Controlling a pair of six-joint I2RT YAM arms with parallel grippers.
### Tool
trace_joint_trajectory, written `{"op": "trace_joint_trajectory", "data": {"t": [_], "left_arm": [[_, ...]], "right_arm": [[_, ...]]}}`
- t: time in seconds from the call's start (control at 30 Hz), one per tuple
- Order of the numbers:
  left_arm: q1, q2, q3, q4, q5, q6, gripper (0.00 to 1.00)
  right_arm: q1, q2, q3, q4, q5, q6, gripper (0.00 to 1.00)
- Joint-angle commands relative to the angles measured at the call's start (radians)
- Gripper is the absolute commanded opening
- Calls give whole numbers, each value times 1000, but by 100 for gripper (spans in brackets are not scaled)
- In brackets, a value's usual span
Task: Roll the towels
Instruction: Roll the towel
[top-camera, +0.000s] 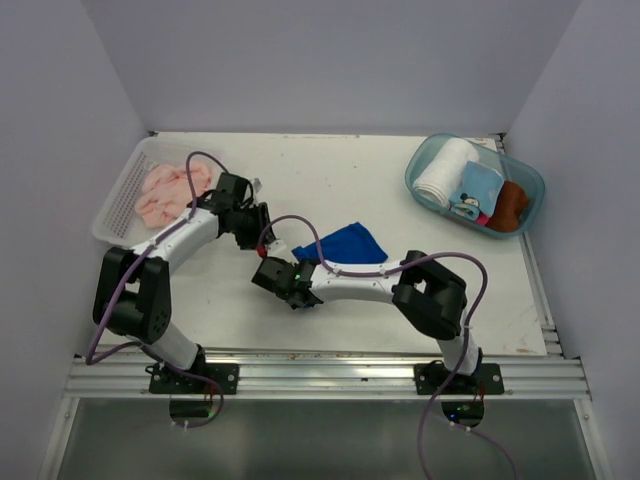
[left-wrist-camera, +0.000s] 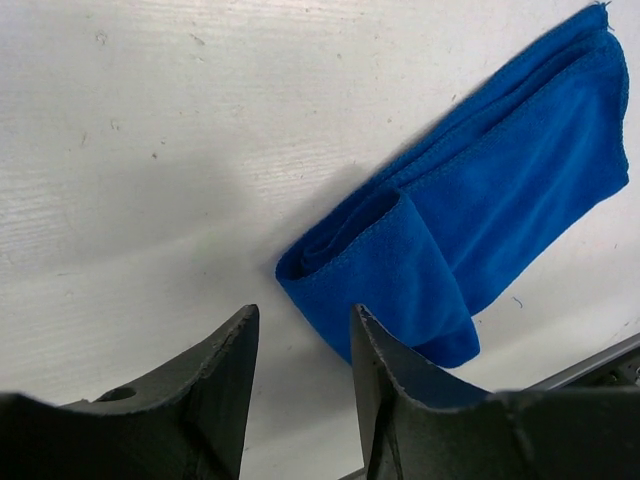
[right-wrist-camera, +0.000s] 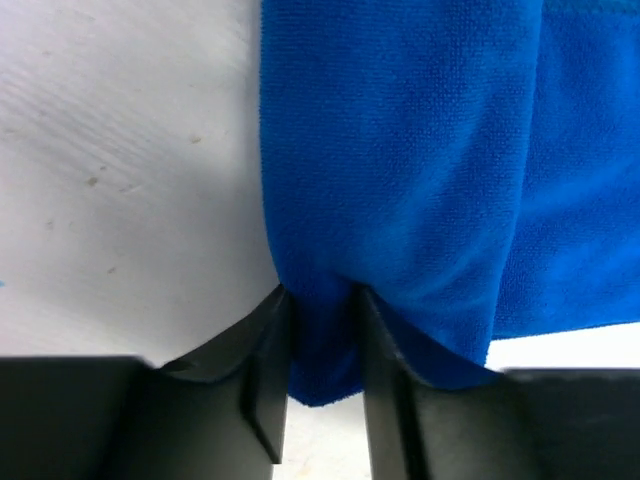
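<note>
The royal blue towel (top-camera: 345, 243) lies folded near the middle of the table. In the left wrist view the blue towel (left-wrist-camera: 490, 200) shows a rolled-over end facing my left gripper (left-wrist-camera: 304, 316), which is open with nothing between its fingers, just short of the cloth. From above, the left gripper (top-camera: 258, 232) sits left of the towel. My right gripper (right-wrist-camera: 322, 295) is closing on a fold of the blue towel (right-wrist-camera: 400, 150) at its near edge. The right gripper (top-camera: 290, 288) is low at the towel's near left. The pale pink towel (top-camera: 165, 190) lies crumpled in a white basket.
The white mesh basket (top-camera: 118, 205) stands at the back left. A clear tub (top-camera: 530, 205) at the back right holds a rolled white towel (top-camera: 440, 172), a light blue printed cloth (top-camera: 472, 195) and a brown item (top-camera: 510, 203). A metal rail (top-camera: 320, 375) runs along the near edge.
</note>
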Motion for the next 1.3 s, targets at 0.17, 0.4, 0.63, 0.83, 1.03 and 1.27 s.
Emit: {"op": "trace_joint_trajectory", "data": {"t": [0.17, 0.4, 0.63, 0.83, 1.03, 1.27], "left_arm": [[8, -88, -122, 51, 102, -19, 57], [6, -136, -225, 143, 189, -53, 93], [2, -106, -274, 195, 221, -74, 93], [-26, -57, -301, 280, 232, -122, 86], [-55, -28, -291, 315, 214, -154, 61], [-79, -8, -254, 289, 182, -173, 18]], "right_arm": [[-25, -81, -121, 172, -56, -12, 0], [-84, -190, -204, 323, -306, -20, 0], [-133, -215, -256, 397, -455, 15, 0], [-146, -214, -263, 400, -479, 22, 0], [-160, -218, -269, 394, -479, 20, 0], [-160, -224, -252, 345, -444, 8, 9]]}}
